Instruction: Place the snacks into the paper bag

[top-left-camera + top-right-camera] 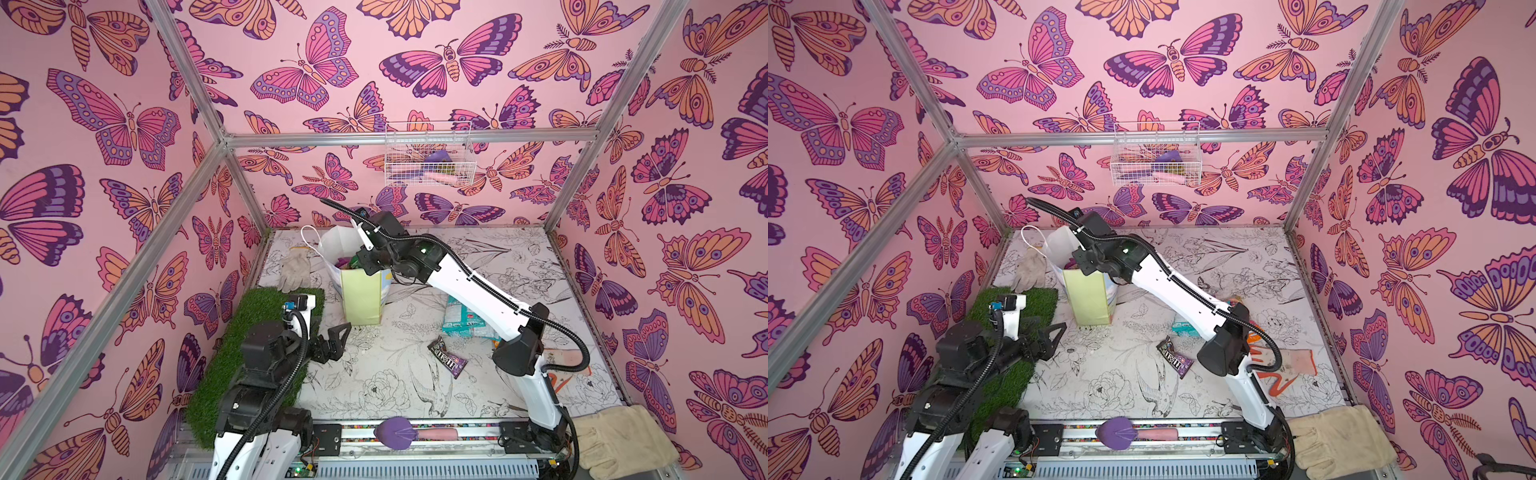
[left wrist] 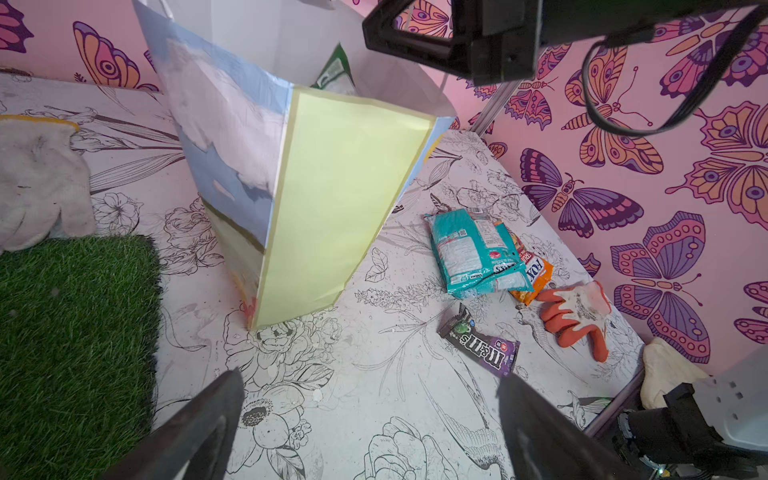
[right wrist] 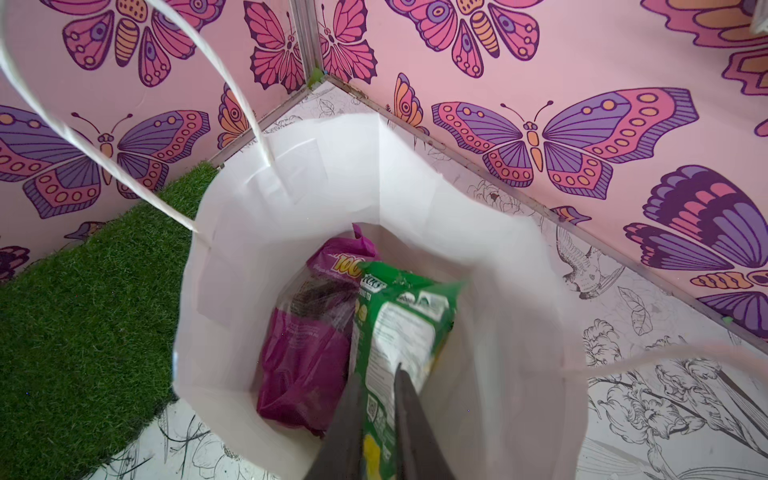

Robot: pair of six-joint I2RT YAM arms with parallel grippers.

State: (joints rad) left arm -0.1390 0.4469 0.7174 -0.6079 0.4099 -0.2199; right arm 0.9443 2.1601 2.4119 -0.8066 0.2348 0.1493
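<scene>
The paper bag stands upright at the back left, pale yellow-green side toward me, white inside. My right gripper hangs in its mouth, also in both top views. Its fingers stand a narrow gap apart on either side of a green packet; whether they still press it is unclear. A purple pouch lies deeper in the bag. On the table lie teal packets, an orange Fox's bag and a dark M&M's packet. My left gripper hovers open and empty.
A grey-white glove lies behind a green turf mat at the left. An orange glove sits by the right wall near the snacks. A white wire basket hangs on the back wall. A cream glove lies at the front right corner.
</scene>
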